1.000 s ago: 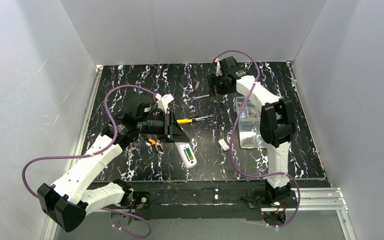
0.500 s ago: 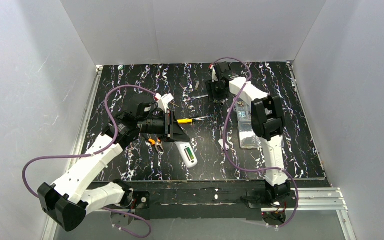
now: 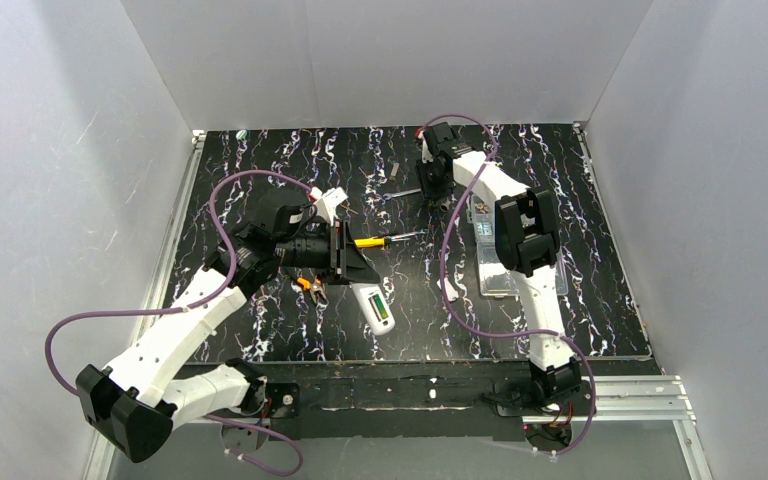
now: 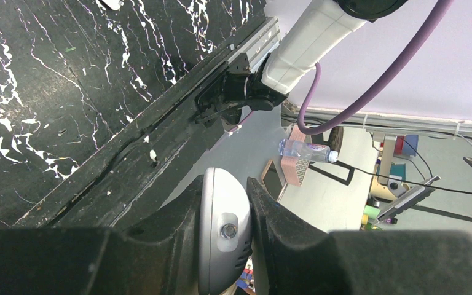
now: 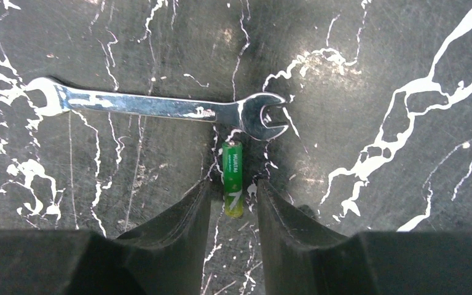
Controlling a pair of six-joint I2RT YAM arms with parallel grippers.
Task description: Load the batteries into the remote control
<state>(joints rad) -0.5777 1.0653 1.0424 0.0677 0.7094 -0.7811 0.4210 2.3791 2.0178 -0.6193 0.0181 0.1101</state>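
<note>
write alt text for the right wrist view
A green battery lies on the black marbled table, its near end between the fingers of the open right gripper, a gap on each side. A silver wrench lies crosswise beyond it.

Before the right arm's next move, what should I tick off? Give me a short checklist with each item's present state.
1. The slim green cylindrical battery lies centred between the right jaws: ok, a gap shows on each side.
2. Those jaws are open and not touching it: ok.
3. Battery apart from the silver open-ended wrench: cannot tell, its far tip lies right by the wrench head.
4. The white oblong plastic remote control is gripped in the shut left jaws: ok.
5. Remote's compartment facing up: cannot tell.
</note>
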